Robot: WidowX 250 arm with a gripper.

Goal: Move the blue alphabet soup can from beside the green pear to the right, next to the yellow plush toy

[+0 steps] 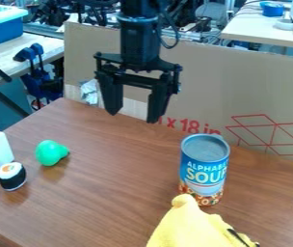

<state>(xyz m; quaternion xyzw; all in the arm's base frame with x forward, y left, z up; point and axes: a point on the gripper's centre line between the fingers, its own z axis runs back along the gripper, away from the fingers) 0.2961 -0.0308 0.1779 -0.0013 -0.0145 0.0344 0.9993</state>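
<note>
Bench (117, 169) spans lower frame. Gripper (133, 117) hangs upper ctr., jaws spread, nothing between. Yellow plush (191, 226) at btm. edge. Soup can (204, 166) upright, long axis vert., lower R of jaws, apart; green toy (50, 153) lower L.

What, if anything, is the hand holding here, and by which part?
Nothing is held: the hand hangs open, with space between its fingers.
</note>
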